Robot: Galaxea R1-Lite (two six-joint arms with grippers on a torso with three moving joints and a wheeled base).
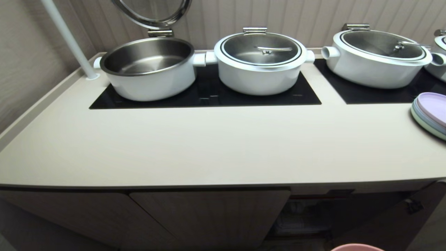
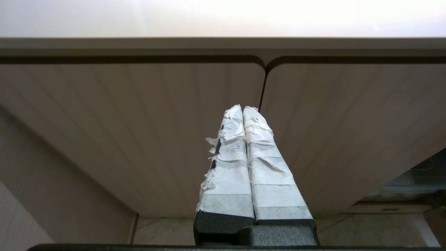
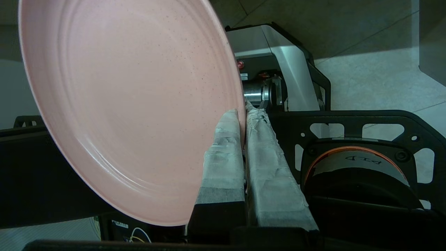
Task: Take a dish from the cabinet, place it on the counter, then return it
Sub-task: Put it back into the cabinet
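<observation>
Right end effector (image 3: pixel 243 115) pinches the pink plate (image 3: pixel 129 104) by its rim, carrying it on edge; left end effector (image 2: pixel 243 109) closed, empty.

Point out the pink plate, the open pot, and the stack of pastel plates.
pink plate (image 3: pixel 129 104): right wrist view, middle of its face.
open pot (image 1: pixel 148 61): head view, steel inner floor.
stack of pastel plates (image 1: pixel 433 108): head view, top lilac plate.

Bare counter (image 1: pixel 209 146) front; pots (image 1: pixel 259 62) behind.
</observation>
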